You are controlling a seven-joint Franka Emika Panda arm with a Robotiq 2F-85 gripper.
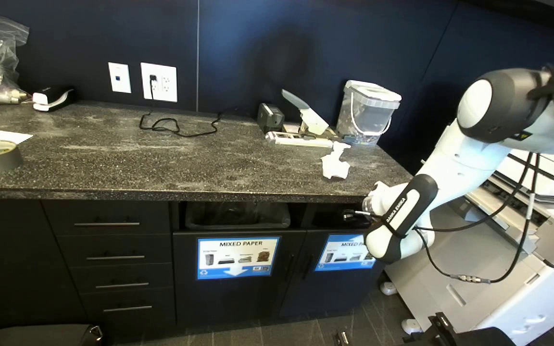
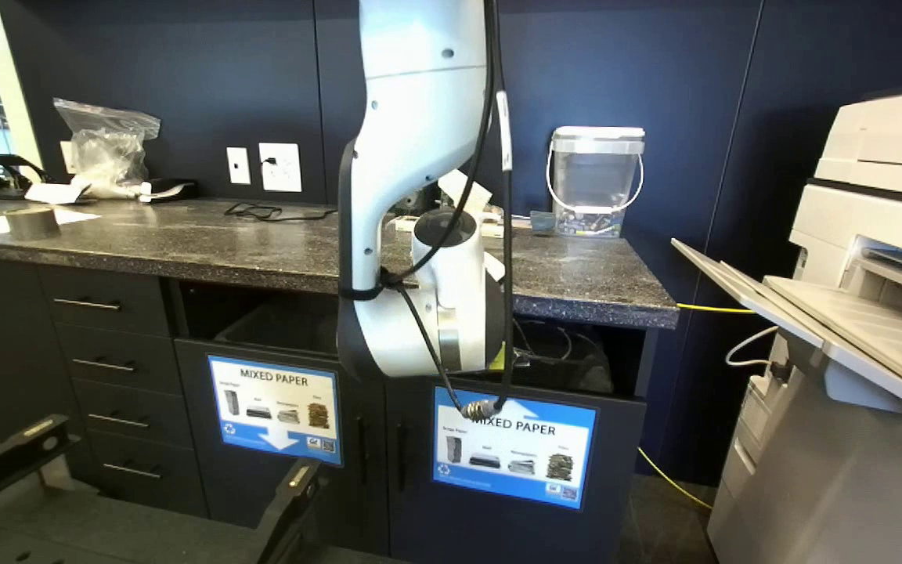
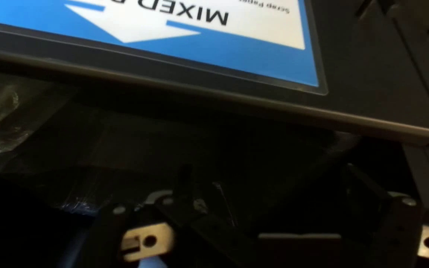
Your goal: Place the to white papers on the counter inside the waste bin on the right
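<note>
White arm (image 1: 469, 154): bends low at the near right edge of the counter (image 1: 176, 166), because the mouth of the right bin (image 2: 611, 446) lies under that edge
Gripper (image 3: 268, 178): at that mouth, spread wide with nothing seen between its two sides, though the dark there could hide a scrap; this fits a letting-go into the bin
White paper (image 1: 335, 167): a crumpled lump toward the right end of the counter, its narrow top close to a white strip (image 1: 301, 140); whether they touch, or the lump is two wads together, I cannot tell
Second paper: no other lump shows well apart, so one may already be in the bin, too dark to check
Sign (image 2: 510, 454): on the bin's near face, arrow pointing up, likely to show where paper goes in
Left bin (image 1: 229, 300): bears a similar sign, so aiming at the right one matters
Tub (image 1: 366, 115): lidded, at the far right corner, so it should not block a reach from the near side
Next: probably back out before rising, lest the wrist bump the counter
</note>
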